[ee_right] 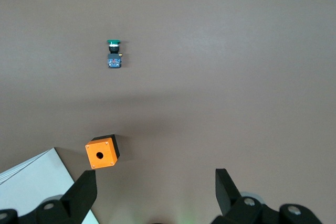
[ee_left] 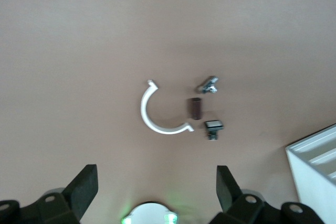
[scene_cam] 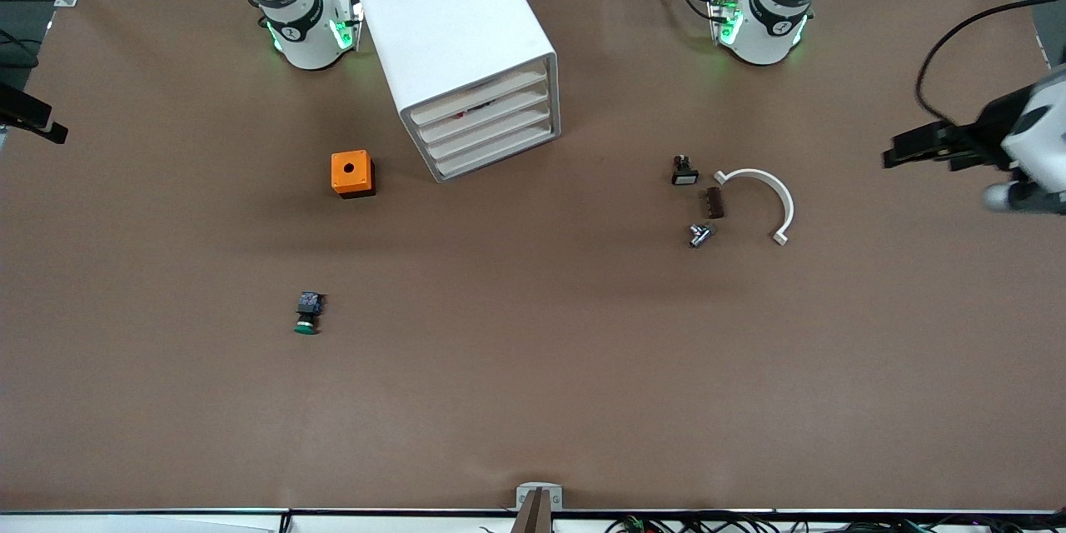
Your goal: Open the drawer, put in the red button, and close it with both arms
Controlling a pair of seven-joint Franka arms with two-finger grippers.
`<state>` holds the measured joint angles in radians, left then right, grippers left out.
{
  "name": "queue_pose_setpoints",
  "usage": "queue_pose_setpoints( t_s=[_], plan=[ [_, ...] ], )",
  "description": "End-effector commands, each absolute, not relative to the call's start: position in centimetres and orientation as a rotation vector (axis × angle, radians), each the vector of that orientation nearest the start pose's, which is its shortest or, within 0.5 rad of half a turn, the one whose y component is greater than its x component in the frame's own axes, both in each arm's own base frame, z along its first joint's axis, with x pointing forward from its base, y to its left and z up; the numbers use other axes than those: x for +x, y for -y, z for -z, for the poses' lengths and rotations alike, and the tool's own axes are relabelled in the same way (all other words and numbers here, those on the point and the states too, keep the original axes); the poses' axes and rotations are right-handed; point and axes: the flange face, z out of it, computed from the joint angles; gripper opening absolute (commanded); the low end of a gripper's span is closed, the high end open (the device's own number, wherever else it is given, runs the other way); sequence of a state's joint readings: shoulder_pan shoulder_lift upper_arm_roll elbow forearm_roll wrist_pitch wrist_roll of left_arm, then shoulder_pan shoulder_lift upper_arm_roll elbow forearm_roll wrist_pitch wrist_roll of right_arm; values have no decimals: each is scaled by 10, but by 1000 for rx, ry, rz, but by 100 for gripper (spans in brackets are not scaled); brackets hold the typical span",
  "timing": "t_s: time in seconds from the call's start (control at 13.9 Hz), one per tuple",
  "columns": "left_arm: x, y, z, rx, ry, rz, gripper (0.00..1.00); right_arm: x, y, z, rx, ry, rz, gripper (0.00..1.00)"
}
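Observation:
The white cabinet (scene_cam: 454, 25) stands near the right arm's base, and its four drawers (scene_cam: 491, 127) are all pushed in. The red button does not show on the table. A small red and dark speck sits in the gap by the upper drawers (scene_cam: 475, 109); I cannot tell what it is. My left gripper (scene_cam: 889, 156) is open and empty, high over the left arm's end of the table; in the left wrist view (ee_left: 156, 167) nothing is between its fingers. My right gripper (ee_right: 156, 172) is open and empty, high over the orange box side.
An orange box with a hole (scene_cam: 352, 173) (ee_right: 102, 152) lies beside the cabinet. A green-capped button (scene_cam: 307, 313) (ee_right: 113, 52) lies nearer the camera. Toward the left arm's end lie a white arc (scene_cam: 762, 200) (ee_left: 157, 109), a black switch (scene_cam: 684, 171), a brown piece (scene_cam: 714, 201) and a metal part (scene_cam: 699, 234).

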<state>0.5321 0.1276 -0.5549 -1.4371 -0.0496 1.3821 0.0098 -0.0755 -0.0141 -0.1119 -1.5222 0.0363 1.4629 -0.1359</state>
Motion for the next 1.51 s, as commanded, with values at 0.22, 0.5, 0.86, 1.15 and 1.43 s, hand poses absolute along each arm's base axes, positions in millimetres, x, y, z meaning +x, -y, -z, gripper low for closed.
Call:
queue_pose_setpoints(
  t_s=[0.22,0.5,0.86,1.15,1.43],
  plan=[
    [534,12,-604,-3161,-76,-104,99,525,85,-652,-3116,38,-13,100],
    [534,9,-606,-3177,-82,-91,99,530,83,-645,-3122,37,26,100],
    [541,19,-609,-3188,-110,-48,99,531,67,-645,-3135,-28,23,100],
    [547,18,-616,-3190,-99,-21,99,529,66,-645,-3142,-31,2,100],
    [550,12,-624,-3189,-84,30,99,524,67,-650,-3140,-36,2,100]
  ],
)
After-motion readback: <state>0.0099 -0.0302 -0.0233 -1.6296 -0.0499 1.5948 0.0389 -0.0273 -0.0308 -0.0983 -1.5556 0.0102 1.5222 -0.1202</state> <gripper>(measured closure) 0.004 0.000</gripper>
